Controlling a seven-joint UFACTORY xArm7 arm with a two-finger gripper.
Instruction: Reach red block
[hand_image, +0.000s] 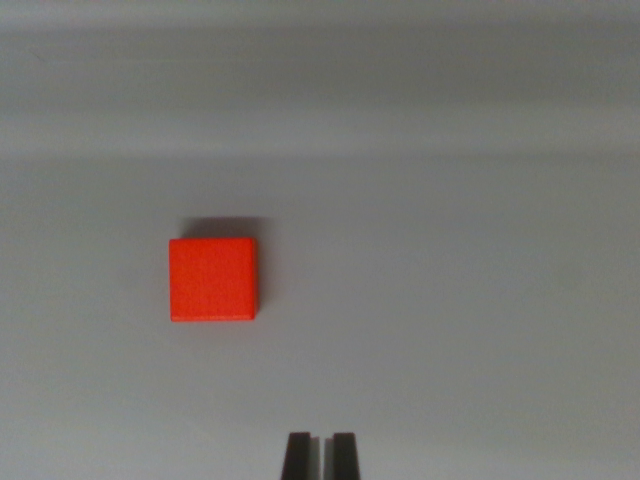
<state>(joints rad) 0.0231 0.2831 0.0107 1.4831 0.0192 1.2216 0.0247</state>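
Plain orange-red block (212, 279), pale grey table (450, 250), dark pincer (321, 455).

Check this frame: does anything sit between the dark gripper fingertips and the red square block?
Nothing visible does. The red square block lies alone on the plain grey surface, up and toward the wrist view's left of the dark gripper, whose fingertips show at the bottom edge. Only bare surface separates them.

Hand (321, 455) at bottom edge, fingertips nearly together, narrow gap between.

A plain grey surface (480, 200) fills the whole wrist view, with faint lighter bands across its top.
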